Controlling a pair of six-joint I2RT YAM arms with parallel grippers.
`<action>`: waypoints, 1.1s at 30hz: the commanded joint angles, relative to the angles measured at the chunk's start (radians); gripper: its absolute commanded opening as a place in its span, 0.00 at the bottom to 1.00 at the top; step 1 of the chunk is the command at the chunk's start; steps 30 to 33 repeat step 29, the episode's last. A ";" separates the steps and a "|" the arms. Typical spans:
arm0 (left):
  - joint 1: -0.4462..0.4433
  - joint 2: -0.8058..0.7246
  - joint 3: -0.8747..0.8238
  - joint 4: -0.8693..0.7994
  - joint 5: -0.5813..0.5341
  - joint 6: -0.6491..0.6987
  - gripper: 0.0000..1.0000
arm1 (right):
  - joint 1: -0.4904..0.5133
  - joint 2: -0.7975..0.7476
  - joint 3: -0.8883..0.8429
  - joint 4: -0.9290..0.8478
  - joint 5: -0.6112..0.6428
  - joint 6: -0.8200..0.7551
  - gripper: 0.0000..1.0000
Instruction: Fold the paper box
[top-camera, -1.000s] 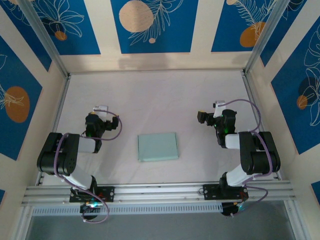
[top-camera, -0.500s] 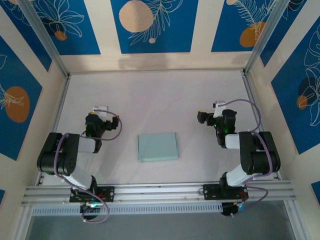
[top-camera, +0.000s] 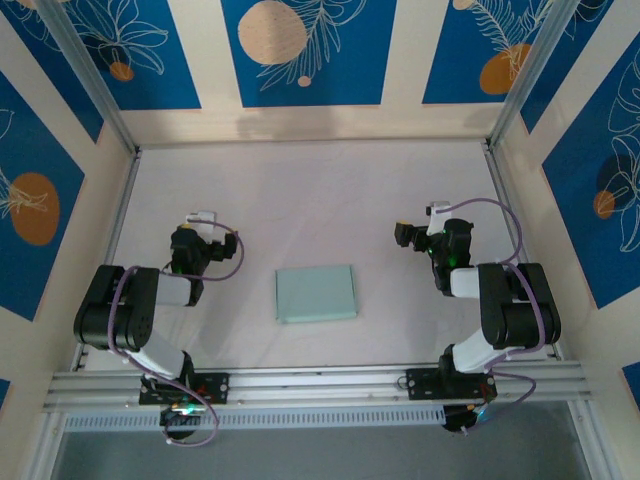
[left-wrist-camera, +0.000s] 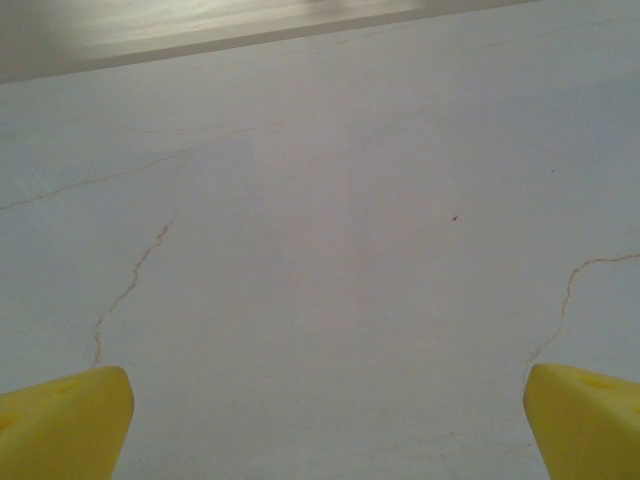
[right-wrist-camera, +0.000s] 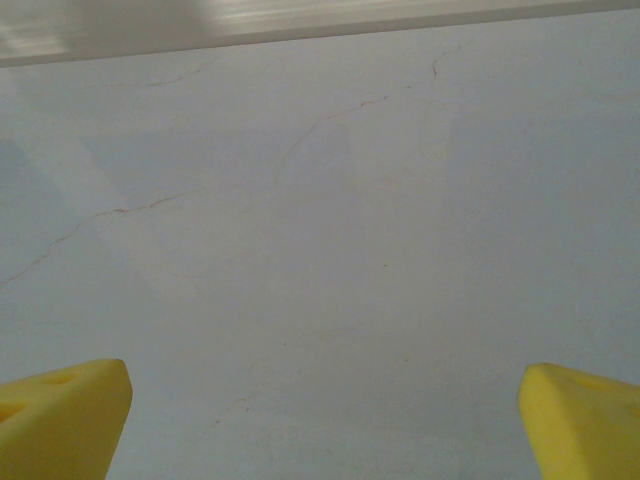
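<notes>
Paper box, folded flat, green face up, on the surface.
Left tool and right tool both spread wide, grasping nothing.

A pale, off-white table with a matte surface, crossed here and there by thin, wandering hairline cracks that show up close. Lying flat on it is the paper box, a small mint-green rectangle with slightly tilted edges. It sits toward the near edge, roughly midway between left and right sides.
</notes>
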 joint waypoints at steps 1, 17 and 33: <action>0.012 -0.012 -0.003 0.026 0.013 -0.005 1.00 | 0.003 -0.013 0.000 0.007 0.009 0.000 0.99; 0.012 -0.012 -0.004 0.025 0.013 -0.004 1.00 | 0.003 -0.014 -0.001 0.007 0.009 0.000 0.99; 0.013 -0.012 -0.003 0.024 0.013 -0.004 1.00 | 0.003 -0.014 -0.001 0.007 0.009 0.000 0.99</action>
